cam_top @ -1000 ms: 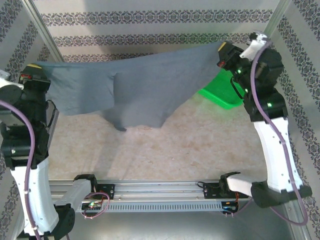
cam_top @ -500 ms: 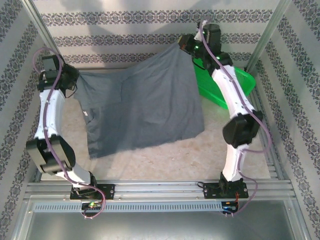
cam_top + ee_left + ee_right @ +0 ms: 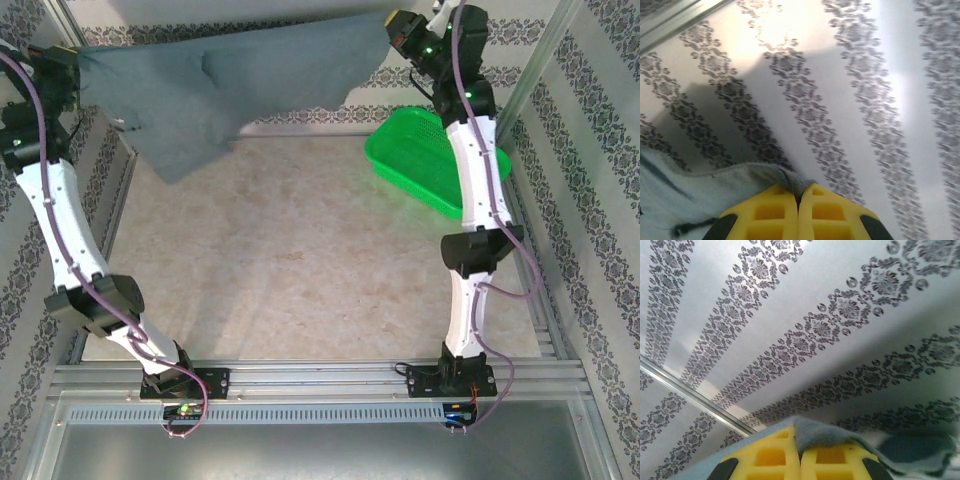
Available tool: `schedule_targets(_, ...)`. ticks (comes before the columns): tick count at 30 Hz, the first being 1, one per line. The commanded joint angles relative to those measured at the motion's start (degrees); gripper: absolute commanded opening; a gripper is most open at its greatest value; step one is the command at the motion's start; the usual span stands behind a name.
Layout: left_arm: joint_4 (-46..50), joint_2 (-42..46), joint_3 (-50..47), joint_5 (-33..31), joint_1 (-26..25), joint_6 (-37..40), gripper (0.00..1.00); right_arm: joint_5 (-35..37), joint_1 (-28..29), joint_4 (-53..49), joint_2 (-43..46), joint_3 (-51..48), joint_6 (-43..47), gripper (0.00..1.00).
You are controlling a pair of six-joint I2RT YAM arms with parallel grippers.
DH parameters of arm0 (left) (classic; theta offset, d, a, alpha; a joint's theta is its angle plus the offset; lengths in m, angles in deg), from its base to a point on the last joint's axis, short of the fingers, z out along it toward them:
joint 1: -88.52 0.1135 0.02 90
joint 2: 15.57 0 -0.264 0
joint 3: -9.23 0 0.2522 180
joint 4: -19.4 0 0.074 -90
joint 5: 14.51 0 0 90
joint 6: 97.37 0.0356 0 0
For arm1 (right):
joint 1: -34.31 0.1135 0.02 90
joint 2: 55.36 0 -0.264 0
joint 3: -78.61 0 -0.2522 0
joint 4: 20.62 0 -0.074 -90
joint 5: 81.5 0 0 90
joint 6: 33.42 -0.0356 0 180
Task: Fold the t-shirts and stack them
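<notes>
Pinching opposite edges, left claw (image 3: 798, 190) and right claw (image 3: 798, 434) suspend the t-shirt (image 3: 215, 85).

1. Top view: bright, even light; table (image 3: 300, 250) slightly washed out, soft focus.
2. Left wrist: glare patches on wall (image 3: 850, 125), right side blurred.
3. Right wrist: wall sharp, shirt (image 3: 912, 447) blurred.

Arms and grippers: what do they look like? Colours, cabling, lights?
Both arms, left arm and right arm, have white link shells, black joint housings and a purple cable running along them. Green lights glow near the right wrist. The left gripper and right gripper have yellow fingers with square moulded recesses.
</notes>
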Motion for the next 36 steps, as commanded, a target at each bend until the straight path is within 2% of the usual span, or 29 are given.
schedule_targets(1,2.0,7.7,-8.5,-0.7,0.3,-3.3,0.0,-0.9,0.0,1.5,9.5,-12.2,1.0,0.0)
schedule_targets(4,7.4,18.7,-25.8,-6.6,0.3,-4.2,0.0,1.9,1.2,3.7,20.5,-32.0,3.9,0.0)
schedule_targets(9,17.7,29.9,-47.1,-11.2,-1.4,-0.3,0.02,6.9,4.0,3.3,35.6,-66.1,4.2,0.0)
schedule_targets(12,16.7,33.3,-59.6,-10.3,-3.6,1.0,0.24,9.0,4.3,3.9,39.6,-83.8,2.8,0.02)
schedule_targets(14,17.5,34.0,-66.0,-10.5,-4.4,2.5,0.4,4.3,2.9,3.9,36.9,-89.4,2.2,0.27)
schedule_targets(15,18.3,34.0,-68.9,-10.8,-4.7,3.2,0.46,2.0,2.4,1.5,34.4,-89.7,3.5,0.37)
schedule_targets(16,18.6,34.1,-71.5,-10.7,-5.0,3.8,0.49,0.7,2.3,-1.7,32.0,-89.1,5.2,0.43)
schedule_targets(20,19.8,35.6,-78.2,-11.1,-7.1,4.4,0.55,2.5,2.2,-7.3,29.7,-89.1,7.8,0.51)
schedule_targets(23,20.8,37.7,-80.6,-11.4,-8.3,4.9,0.55,4.9,3.3,-7.0,31.7,-89.9,8.7,0.52)
schedule_targets(27,18.8,38.0,-81.5,-10.4,-8.7,4.7,0.5,7.7,6.2,-6.0,30.4,-87.4,10.9,0.49)
schedule_targets(31,15.6,34.7,-79.8,-9.8,-9.7,4.2,0.45,9.4,7.2,-1.4,24.0,-80.4,12.2,0.41)
schedule_targets(36,10.6,31.5,-79.2,-9.0,-11.1,4.0,0.45,16.5,7.7,0.8,12.0,-66.0,12.5,0.43)
